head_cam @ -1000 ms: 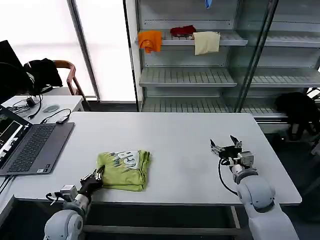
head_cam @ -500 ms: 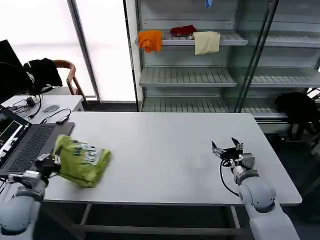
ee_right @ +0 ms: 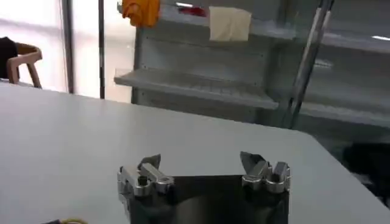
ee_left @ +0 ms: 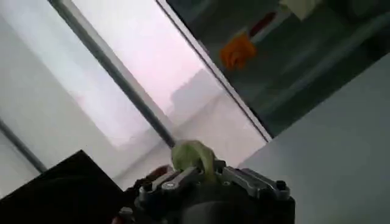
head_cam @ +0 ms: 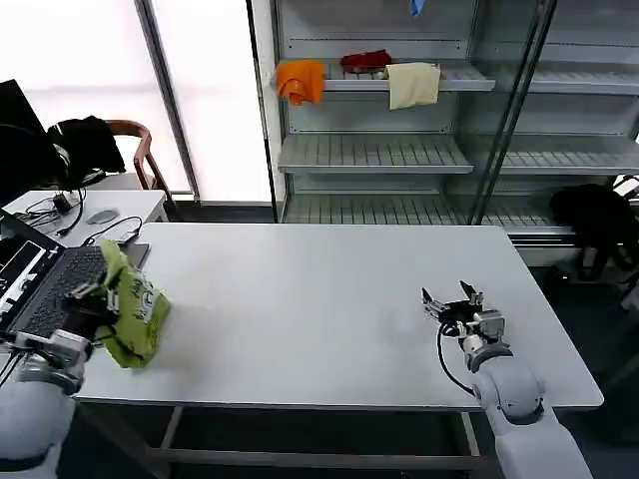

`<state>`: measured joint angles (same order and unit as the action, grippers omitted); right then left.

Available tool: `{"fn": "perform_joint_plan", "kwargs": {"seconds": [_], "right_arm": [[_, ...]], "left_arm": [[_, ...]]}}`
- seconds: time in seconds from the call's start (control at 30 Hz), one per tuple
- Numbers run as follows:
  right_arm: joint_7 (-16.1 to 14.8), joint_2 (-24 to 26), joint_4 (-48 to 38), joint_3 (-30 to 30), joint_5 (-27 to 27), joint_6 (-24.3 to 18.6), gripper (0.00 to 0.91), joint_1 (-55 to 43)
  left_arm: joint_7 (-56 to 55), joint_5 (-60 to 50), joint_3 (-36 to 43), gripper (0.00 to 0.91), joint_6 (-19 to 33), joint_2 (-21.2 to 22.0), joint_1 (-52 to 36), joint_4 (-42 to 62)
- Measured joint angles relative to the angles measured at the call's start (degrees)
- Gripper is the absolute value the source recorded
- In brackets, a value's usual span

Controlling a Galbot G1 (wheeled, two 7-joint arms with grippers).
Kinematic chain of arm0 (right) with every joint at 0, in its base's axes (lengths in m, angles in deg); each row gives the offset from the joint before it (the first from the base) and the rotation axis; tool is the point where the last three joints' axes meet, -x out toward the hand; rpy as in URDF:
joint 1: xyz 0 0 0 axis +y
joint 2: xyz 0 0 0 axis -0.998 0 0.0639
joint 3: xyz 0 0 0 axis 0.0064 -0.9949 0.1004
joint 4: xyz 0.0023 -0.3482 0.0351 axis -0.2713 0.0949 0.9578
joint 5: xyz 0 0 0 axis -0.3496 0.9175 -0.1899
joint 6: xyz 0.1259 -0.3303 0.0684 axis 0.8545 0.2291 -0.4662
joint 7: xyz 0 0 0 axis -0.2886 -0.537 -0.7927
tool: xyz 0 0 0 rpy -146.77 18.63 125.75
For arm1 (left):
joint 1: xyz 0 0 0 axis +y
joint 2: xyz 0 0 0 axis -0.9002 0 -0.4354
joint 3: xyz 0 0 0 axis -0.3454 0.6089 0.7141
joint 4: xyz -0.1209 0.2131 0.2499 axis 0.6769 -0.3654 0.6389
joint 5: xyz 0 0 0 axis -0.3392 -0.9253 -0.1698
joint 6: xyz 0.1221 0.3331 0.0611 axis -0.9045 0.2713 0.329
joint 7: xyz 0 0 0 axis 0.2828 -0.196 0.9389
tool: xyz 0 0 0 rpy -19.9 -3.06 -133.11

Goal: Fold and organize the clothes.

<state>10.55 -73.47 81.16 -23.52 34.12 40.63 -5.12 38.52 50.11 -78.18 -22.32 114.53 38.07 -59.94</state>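
The folded lime yellow-green T-shirt, its whitish print showing, hangs lifted over the table's left edge beside the laptop. My left gripper is shut on it; in the left wrist view a green fold of the T-shirt bulges from between the closed jaws of the left gripper. My right gripper hovers open over the right part of the white table, nothing between its fingers.
An open laptop lies at the table's left edge, cables and a side desk behind it. A shelf unit at the back holds an orange cloth, a red cloth and a cream cloth. A black garment lies at right.
My left gripper has picked the folded T-shirt up from the table's front and carried it left, off toward the laptop. The right gripper has stayed put, open.
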Motion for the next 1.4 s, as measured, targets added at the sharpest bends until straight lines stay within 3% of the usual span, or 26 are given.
{"fn": "perform_joint_plan", "kwargs": {"seconds": [0.27, 0.6, 0.67, 0.7, 1.0, 1.4], "right_arm": [[0.18, 0.25, -0.64, 0.88, 0.08, -0.65, 0.907, 1.12], [0.25, -0.25, -0.65, 1.12, 0.55, -0.57, 0.907, 1.15], [0.16, -0.49, -0.59, 1.08, 0.59, -0.48, 0.907, 1.1], [0.13, -0.55, -0.52, 1.08, 0.6, -0.43, 0.907, 1.1], [-1.03, -0.55, 1.29, 0.49, -0.22, 1.02, 0.907, 0.65], [-3.17, -2.32, 3.18, -3.39, -5.88, 4.79, 0.907, -2.76]], "left_arm": [[-2.66, -8.3, 13.79, 0.0, 0.45, 9.25, -0.86, 0.13], [-6.73, -9.53, 27.14, 0.01, -0.82, 16.34, -5.13, 3.54], [-7.82, -9.13, 29.09, 0.252, -0.84, 17.54, -5.98, 4.82], [-8.25, -8.93, 29.88, 0.907, -0.83, 18.11, -6.33, 5.53], [-9.93, -6.43, 35.5, 0.907, -1.6, 20.29, -8.01, 9.91], [-9.68, 3.98, 35.3, 0.907, -2.42, 16.49, -6.03, 4.02]]}}
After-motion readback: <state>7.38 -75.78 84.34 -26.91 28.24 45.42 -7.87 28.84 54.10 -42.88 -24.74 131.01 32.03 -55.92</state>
